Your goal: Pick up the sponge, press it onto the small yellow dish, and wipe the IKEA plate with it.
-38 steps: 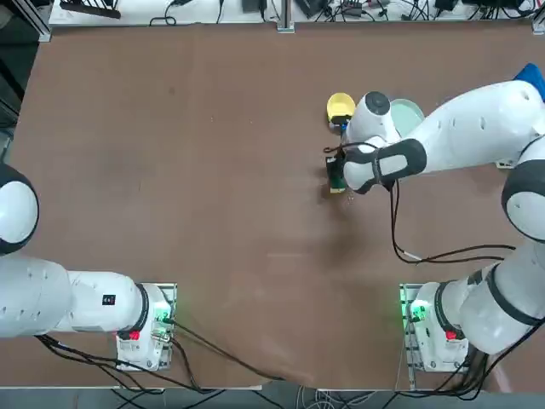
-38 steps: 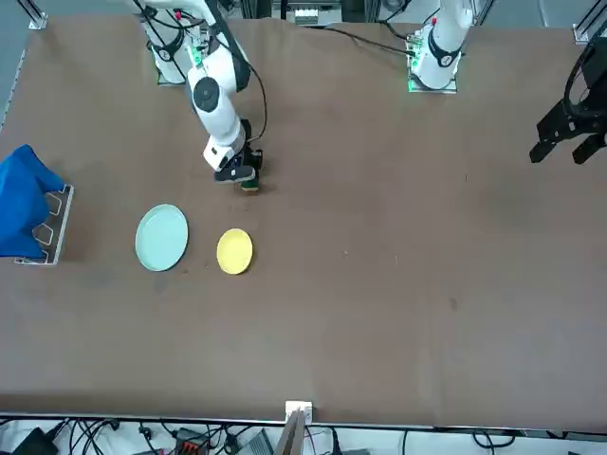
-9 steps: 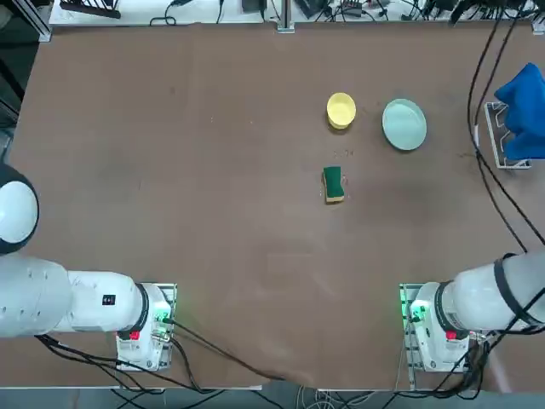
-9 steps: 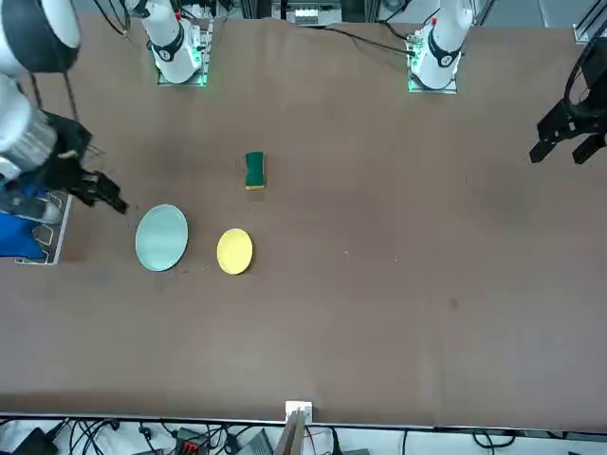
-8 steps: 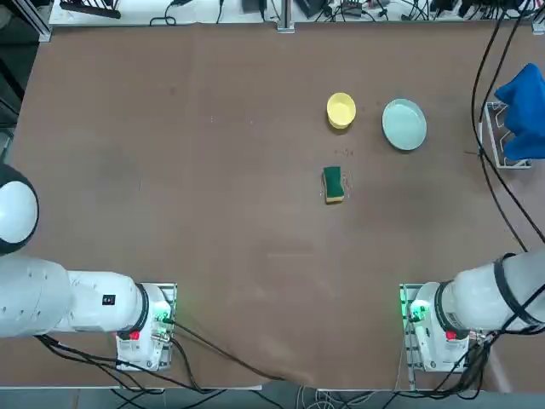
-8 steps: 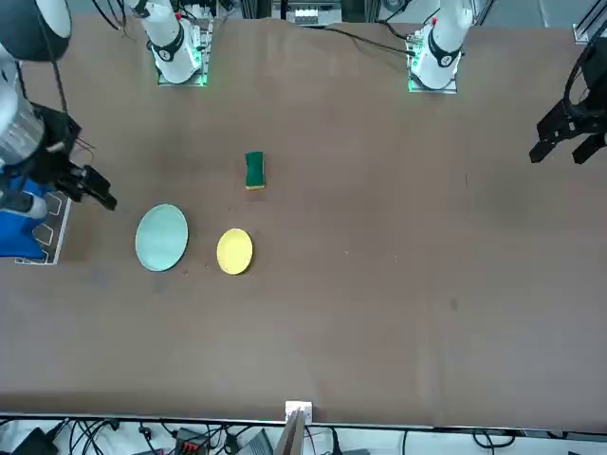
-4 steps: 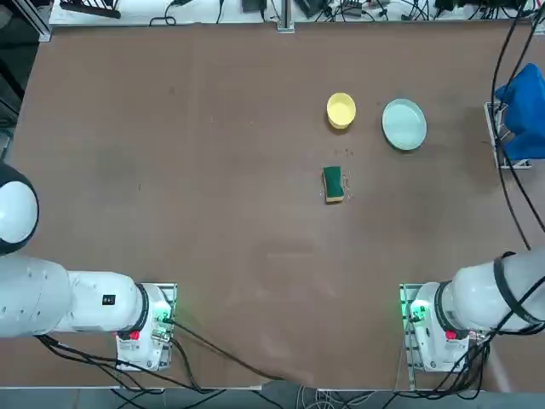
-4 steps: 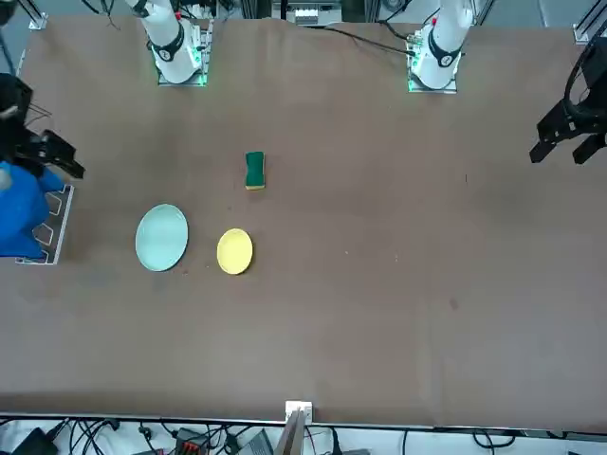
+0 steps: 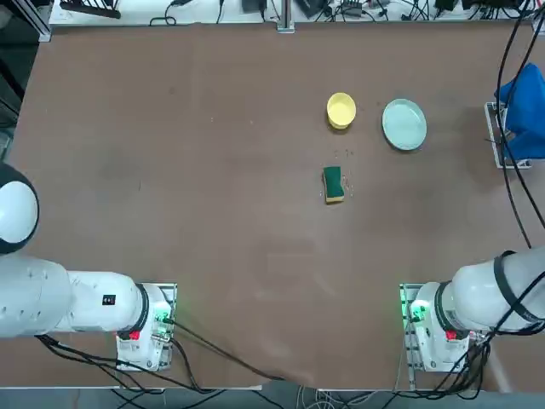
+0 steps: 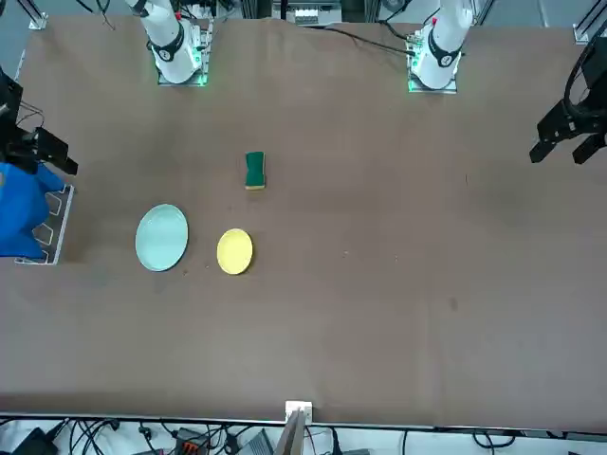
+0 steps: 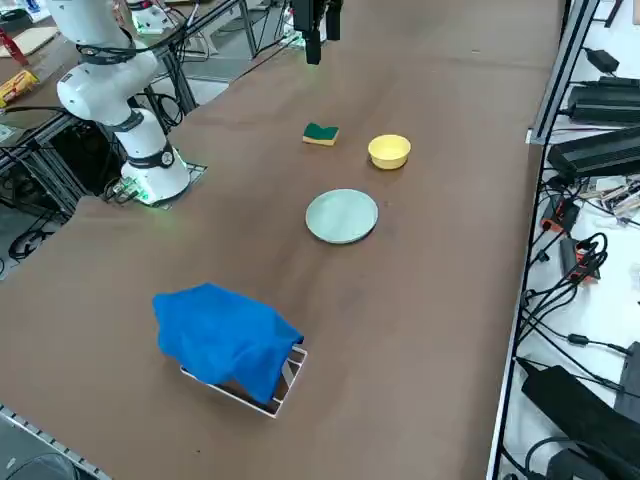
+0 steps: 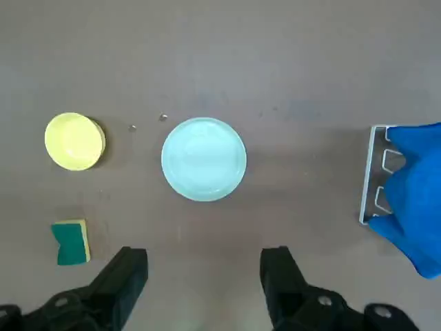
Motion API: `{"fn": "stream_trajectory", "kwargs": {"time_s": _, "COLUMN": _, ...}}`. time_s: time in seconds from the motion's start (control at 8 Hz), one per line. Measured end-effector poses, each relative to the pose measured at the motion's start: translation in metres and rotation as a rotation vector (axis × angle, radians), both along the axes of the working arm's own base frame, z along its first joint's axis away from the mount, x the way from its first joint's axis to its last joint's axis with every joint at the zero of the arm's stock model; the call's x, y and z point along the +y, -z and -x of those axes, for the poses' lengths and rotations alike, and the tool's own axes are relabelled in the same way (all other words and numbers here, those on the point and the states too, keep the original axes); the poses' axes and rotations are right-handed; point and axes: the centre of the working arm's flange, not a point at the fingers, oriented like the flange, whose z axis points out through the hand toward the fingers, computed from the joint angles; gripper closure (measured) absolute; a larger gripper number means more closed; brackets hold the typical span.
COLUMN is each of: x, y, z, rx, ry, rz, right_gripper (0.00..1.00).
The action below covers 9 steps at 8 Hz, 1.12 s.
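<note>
As right gripper [image 12: 204, 265] hovers beyond sponge [image 9: 333, 184], fingers spread, arm has shifted outward toward rack [image 10: 59, 227].

Blue cloth [image 11: 228, 335] draped over white wire rack [image 11: 290, 378] on brown table [image 11: 400, 300]. Black cables [image 11: 570, 290], black power brick [image 11: 595, 156] on white surface [image 11: 625, 285] alongside table. Red-handled tool [image 11: 12, 47] and yellow packet [image 11: 18, 86] near far corner.

Sponge [image 9: 333, 185] lies on bench [image 9: 213, 213], to the near side of small dish [image 9: 341, 111]. IKEA plate [image 9: 404, 124] sits right of dish, apart. Right of plate: cloth [image 9: 525, 111] over rack [image 11: 290, 378]. Right claw [image 12: 204, 254] hangs above bench's right part.
</note>
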Motion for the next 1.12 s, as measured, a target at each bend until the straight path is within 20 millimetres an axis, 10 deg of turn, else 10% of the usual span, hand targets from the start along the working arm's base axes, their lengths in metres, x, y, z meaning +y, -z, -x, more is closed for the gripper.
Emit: {"fn": "stream_trajectory", "kwargs": {"time_s": 1.12, "x": 0.0076, "y": 0.0103, "z": -0.0029, "rx": 0.026, "ry": -0.015, "rz": -0.003, "right_gripper": 0.00}}
